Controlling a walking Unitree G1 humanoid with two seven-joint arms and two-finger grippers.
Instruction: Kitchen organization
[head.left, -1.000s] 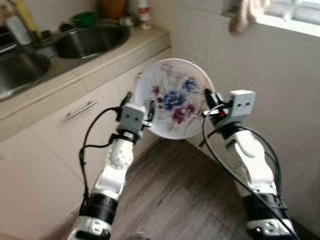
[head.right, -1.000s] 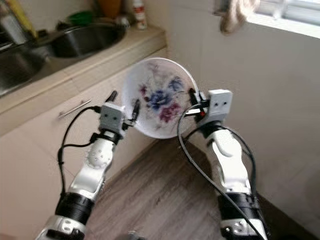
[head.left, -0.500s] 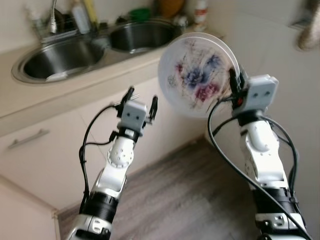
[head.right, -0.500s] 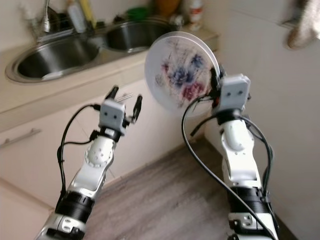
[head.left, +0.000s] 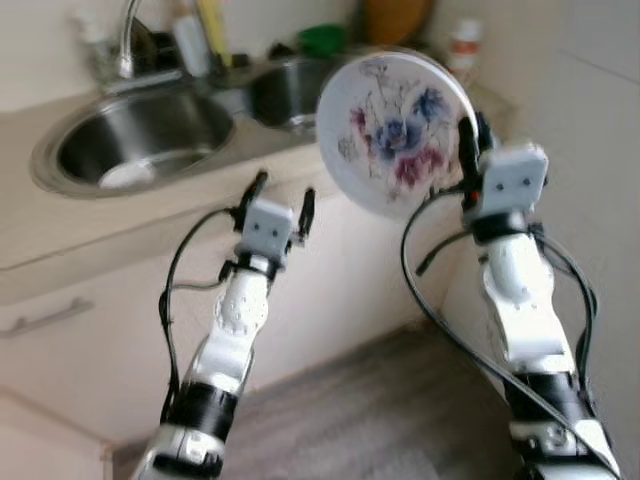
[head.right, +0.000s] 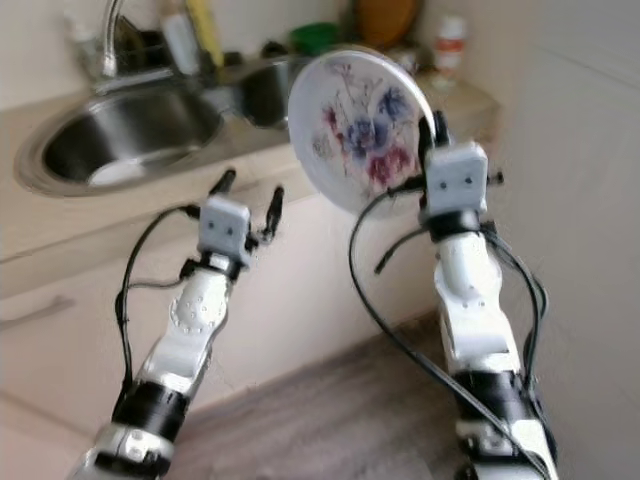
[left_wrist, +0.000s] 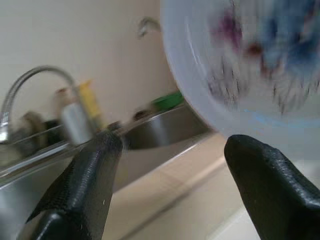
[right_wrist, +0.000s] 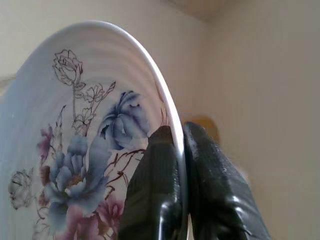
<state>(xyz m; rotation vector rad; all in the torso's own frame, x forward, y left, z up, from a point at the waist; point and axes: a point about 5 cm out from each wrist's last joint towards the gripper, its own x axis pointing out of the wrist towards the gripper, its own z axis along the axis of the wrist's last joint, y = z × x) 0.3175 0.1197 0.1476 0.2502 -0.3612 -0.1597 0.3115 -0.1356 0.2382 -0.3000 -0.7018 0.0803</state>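
Observation:
A white plate (head.left: 392, 130) painted with blue and pink flowers stands on edge in the air, in front of the counter's right end. My right gripper (head.left: 467, 140) is shut on its right rim, and the right wrist view has both fingers (right_wrist: 165, 190) pinching that rim of the plate (right_wrist: 75, 150). My left gripper (head.left: 282, 193) is open and holds nothing, to the left of and below the plate, before the counter's front edge. Its two spread fingers (left_wrist: 90, 175) frame the plate (left_wrist: 260, 70) and the sink beyond.
A double steel sink (head.left: 140, 135) with a curved tap (head.left: 128, 30) lies in the beige counter (head.left: 60, 240). Bottles, a green bowl (head.left: 322, 38) and an orange jar (head.left: 392, 15) stand behind the basins. Cabinet fronts are below, a tiled wall (head.left: 590, 120) on the right, wood floor (head.left: 370, 420) underfoot.
The camera has swung left and closer to the sink. The plate has risen with my right gripper still shut on its rim. One second ago my left gripper touched the plate's left edge; now it is apart.

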